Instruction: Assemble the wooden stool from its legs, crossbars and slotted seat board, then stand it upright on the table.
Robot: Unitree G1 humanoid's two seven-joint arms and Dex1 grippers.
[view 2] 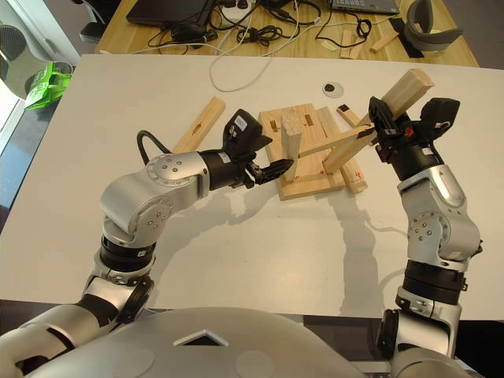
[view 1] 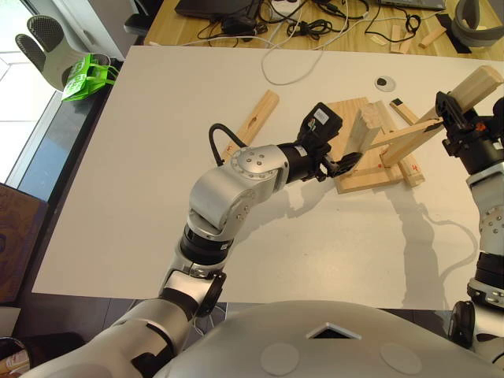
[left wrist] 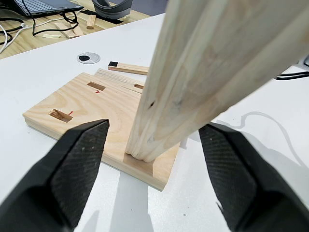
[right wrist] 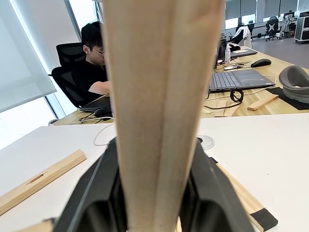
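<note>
**Seat board** [view 2: 309,183]: lies flat on the white desk [view 2: 260,236], slots facing up, right of centre and well in from every desk edge.

**Upright leg** [view 2: 292,135]: stands in the board's near-left slot. A crossbar [view 2: 327,145] runs from it to the second leg.

**Second leg** [view 2: 376,118]: tilted, top leaning away to the right, foot low over the board's right side. Whether the foot sits in a slot cannot be told.

**Right gripper** [view 2: 383,126]: jaws closed on the second leg near its middle.

**Left gripper** [view 2: 277,168]: jaws open, one on either side of the upright leg, partway up, not touching it.

**Step in hand (judged):** seating the second leg of the joined pair. The next move calls for swinging that leg upright so its foot drops into its slot. The left jaws should steady the first leg so the crossbar does not lever it out.

**Loose parts:** a spare leg [view 2: 201,124] lies on the desk to the left, a slotted piece lies along the board's right edge, and a black-ended stick lies beyond it, clear of the board.

**Room:** bare desk lies in front. A cable loop [view 2: 228,75] and a grommet [view 2: 334,89] lie beyond the board, apart from the work.
</note>
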